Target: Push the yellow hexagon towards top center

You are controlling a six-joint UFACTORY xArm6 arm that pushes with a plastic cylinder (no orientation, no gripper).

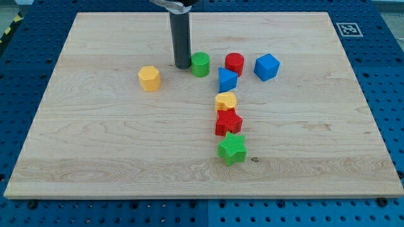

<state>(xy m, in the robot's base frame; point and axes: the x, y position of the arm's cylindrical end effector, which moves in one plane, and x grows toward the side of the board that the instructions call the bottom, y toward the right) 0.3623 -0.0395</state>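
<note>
One camera only, raised at the board's (95, 157) bottom edge, looking down and across, whole wooden top in frame, blue pegboard table (391, 94) bordering

Robotics lab bench, wooden board (95, 157) on blue perforated table (391, 94), fiducial marker (348, 28) (corner)

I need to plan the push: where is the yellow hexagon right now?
The yellow hexagon sits alone on the board's upper left part in the camera view, left of my tip, which stands between it and the green cylinder, close beside the cylinder.
</note>
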